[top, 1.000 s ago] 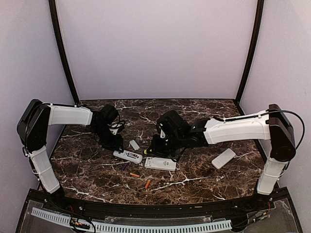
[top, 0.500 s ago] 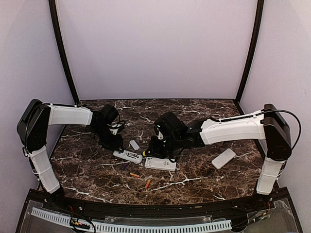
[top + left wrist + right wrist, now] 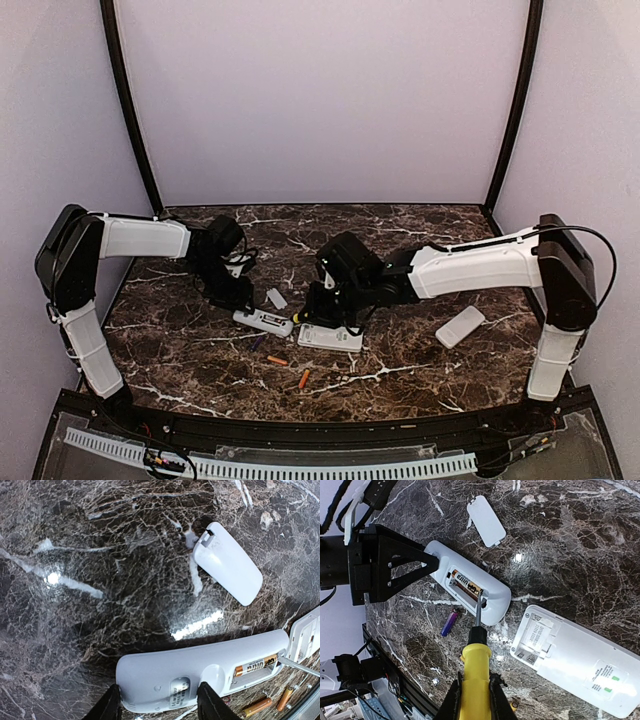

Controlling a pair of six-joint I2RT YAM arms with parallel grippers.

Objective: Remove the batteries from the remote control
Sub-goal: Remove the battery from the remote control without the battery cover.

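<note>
A white remote control (image 3: 165, 675) lies back-up on the marble, and my left gripper (image 3: 159, 706) is shut on its end. One gold-and-black battery (image 3: 466, 585) sits in the open compartment, seen also from the left wrist as the same battery (image 3: 256, 665). My right gripper (image 3: 473, 700) is shut on a yellow-handled screwdriver (image 3: 475, 655); its tip rests at the battery's end. Loose on the table lie a purple battery (image 3: 449, 624) and two orange batteries (image 3: 277, 360) (image 3: 304, 378). From above, the left gripper (image 3: 243, 300) and right gripper (image 3: 318, 310) flank the remote (image 3: 263, 321).
A second white remote (image 3: 575, 662) with an empty open compartment lies right of the held one. A third remote (image 3: 460, 326) lies toward the right side. A loose battery cover (image 3: 227, 562) rests behind the held remote. The table's front rim (image 3: 300, 425) is near.
The right arm has shifted slightly left with the screwdriver toward the held remote. The left arm and remote have not moved.
</note>
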